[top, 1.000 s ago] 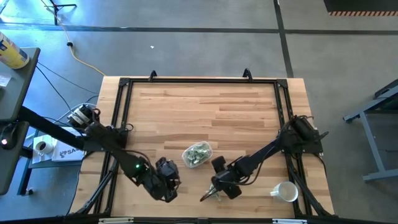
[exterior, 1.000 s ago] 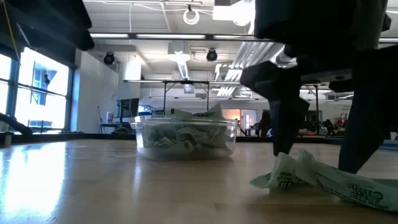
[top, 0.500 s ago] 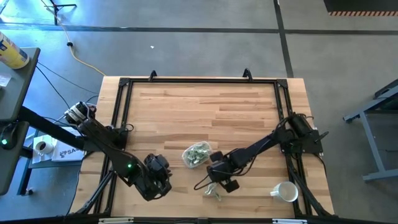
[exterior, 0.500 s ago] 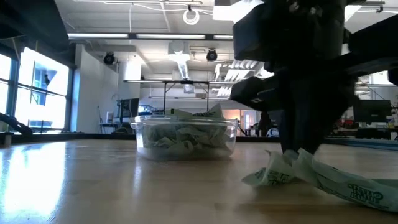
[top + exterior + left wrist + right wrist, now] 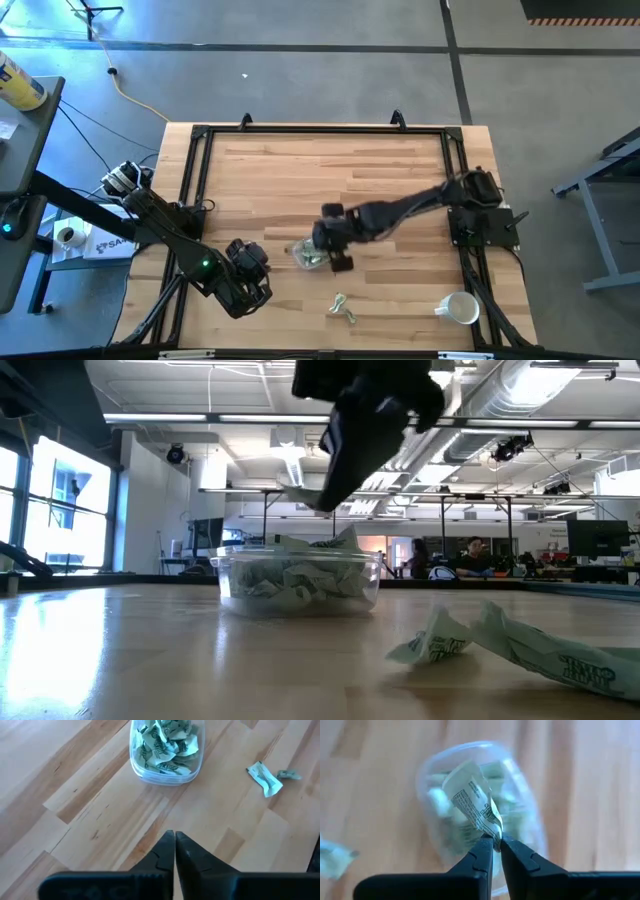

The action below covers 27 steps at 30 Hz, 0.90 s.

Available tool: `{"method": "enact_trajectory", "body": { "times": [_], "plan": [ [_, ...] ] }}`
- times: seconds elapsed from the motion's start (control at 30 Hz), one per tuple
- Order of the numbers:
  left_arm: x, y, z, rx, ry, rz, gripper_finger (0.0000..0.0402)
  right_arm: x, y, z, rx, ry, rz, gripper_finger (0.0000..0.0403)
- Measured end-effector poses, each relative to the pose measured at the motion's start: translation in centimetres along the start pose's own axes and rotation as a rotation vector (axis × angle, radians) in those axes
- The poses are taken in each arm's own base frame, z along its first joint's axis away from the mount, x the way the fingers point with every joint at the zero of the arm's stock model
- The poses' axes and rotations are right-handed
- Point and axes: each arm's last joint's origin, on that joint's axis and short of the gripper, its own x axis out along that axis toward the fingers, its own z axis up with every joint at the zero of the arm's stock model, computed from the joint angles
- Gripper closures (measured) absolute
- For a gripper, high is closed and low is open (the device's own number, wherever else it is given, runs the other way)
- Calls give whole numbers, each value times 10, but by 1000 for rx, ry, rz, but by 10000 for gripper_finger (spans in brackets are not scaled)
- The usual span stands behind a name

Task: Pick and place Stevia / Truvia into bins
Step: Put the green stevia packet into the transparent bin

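Since a second ago, the right gripper (image 5: pixel 322 240) has lifted off the near table and swung over the clear bin (image 5: pixel 312 254), carrying one packet (image 5: pixel 474 804). The left gripper (image 5: pixel 250 262) has pulled back a little to the left.

On the left, the left gripper sits near the table's front edge (image 5: pixel 300 348) with its fingers (image 5: pixel 161 855) slightly open and nothing between them. Bare wood lies between it and the bin, so there is room to move.

In the middle, the bin stands on the wooden table (image 5: pixel 330 170), full of green and white packets (image 5: pixel 165 745). The right gripper hangs just above it, clenched on the corner of its packet, which points at the bin.

A bit to the right and nearer the front edge, loose packets (image 5: pixel 343 309) lie crumpled on the wood. They are apart from the bin and nothing covers them.

Far right, a white mug (image 5: pixel 460 309) lies near the front corner, well away from both grippers.
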Motion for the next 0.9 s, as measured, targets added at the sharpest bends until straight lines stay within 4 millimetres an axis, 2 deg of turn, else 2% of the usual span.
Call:
{"method": "enact_trajectory", "body": {
  "times": [0.13,0.23,0.33,0.53,0.6,0.7,0.8,0.9],
  "plan": [
    [1,2,-1,3,-10,16,374,8,-27,0,105,-2,88,382],
    [9,7,-3,-48,-10,36,370,11,-30,-1,123,3,144,376],
    [14,10,0,-85,22,41,331,11,-23,2,110,-20,176,341],
    [25,10,15,-24,48,7,212,10,-12,-3,150,45,147,227],
    [33,9,20,29,93,-17,184,3,-11,-8,152,95,134,193],
    [51,2,24,131,149,-131,164,-22,-2,-15,108,138,72,160],
    [71,-10,32,181,163,-313,161,-40,14,-31,78,175,27,148],
    [90,-20,38,196,133,-404,168,-57,31,-54,128,172,-20,147]
  ]
}}
